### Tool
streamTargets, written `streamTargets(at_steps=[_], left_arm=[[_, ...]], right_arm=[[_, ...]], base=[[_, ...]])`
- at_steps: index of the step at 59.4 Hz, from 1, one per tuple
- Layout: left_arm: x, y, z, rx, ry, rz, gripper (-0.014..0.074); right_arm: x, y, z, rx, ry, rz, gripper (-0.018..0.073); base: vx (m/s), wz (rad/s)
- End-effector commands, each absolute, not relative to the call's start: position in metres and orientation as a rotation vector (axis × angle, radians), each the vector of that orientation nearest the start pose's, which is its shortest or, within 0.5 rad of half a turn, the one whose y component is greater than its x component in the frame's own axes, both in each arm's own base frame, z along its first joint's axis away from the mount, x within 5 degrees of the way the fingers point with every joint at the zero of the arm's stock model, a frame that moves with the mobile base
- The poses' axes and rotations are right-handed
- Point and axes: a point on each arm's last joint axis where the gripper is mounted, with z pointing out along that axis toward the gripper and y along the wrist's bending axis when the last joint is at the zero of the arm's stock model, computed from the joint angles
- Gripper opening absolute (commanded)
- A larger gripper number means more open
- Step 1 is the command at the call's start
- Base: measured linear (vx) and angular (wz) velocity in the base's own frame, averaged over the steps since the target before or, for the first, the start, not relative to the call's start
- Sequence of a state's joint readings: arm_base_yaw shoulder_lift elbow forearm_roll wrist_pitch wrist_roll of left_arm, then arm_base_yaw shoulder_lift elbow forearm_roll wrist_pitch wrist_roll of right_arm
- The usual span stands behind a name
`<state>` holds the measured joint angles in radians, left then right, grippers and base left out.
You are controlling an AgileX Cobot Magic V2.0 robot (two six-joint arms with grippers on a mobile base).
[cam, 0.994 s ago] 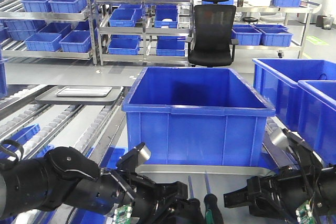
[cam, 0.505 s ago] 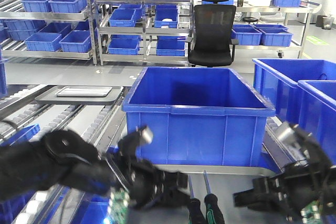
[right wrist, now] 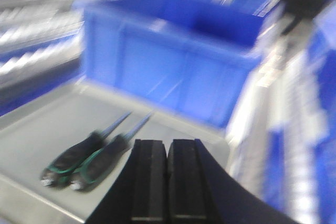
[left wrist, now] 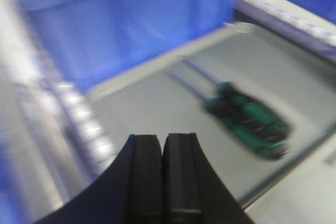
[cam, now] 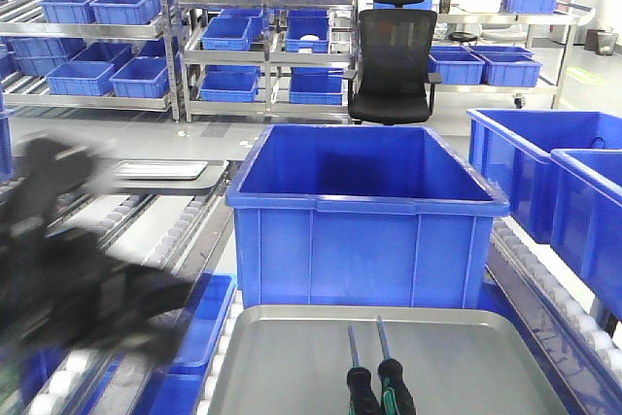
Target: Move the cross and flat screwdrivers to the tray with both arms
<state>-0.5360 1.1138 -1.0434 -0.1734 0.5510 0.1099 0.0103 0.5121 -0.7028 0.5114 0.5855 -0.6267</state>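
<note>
Screwdrivers (cam: 374, 376) side by side on grey tray (cam: 282, 357), left end effector (left wrist: 163, 177) and right end effector (right wrist: 168, 179) both closed, empty.

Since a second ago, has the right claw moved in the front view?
Yes. It hung over the tray's right edge, below the blue bin; now it's out of frame.

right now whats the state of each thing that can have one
left gripper: shut, empty
right gripper: shut, empty
screwdrivers: lying side by side on the tray, released
tray: holding both screwdrivers
big blue bin: open-topped, nothing visible inside
office chair: upright, unoccupied
</note>
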Motion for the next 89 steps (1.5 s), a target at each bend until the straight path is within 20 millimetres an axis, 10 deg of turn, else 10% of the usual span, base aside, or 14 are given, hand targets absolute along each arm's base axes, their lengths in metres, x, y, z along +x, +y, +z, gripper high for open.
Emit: streamTargets(at_steps=[1, 13, 32, 64, 89], left_arm=[[0.178, -0.11, 0.386, 0.489, 1.829, -0.434, 0.0003], [0.136, -0.082, 0.337, 0.428, 1.688, -0.443, 0.0003], [0.128, -0.078, 0.313, 0.437, 1.728, -0.435, 0.0003], [0.117, -0.06, 0.304, 0.502, 1.678, -0.272, 0.0003], [0.056, -0.006, 0.213, 0.159, 1.507, -0.008, 0.0003]], right_arm=[[0.07, 0.019, 0.359, -0.267, 1.59, 0.064, -0.0009], [0.046, 0.013, 0.308, -0.192, 1.475, 0.021, -0.0008], [0.05, 0.014, 0.275, -0.207, 1.574, 0.05, -0.0008], [0.049, 0.015, 0.273, -0.217, 1.59, 0.058, -0.0008], [0.049, 0.015, 0.273, -0.216, 1.59, 0.057, -0.0008]], base=[[0.0, 0.0], [0.0, 0.0], [0.0, 0.0], [0.0, 0.0], [0.0, 0.0]])
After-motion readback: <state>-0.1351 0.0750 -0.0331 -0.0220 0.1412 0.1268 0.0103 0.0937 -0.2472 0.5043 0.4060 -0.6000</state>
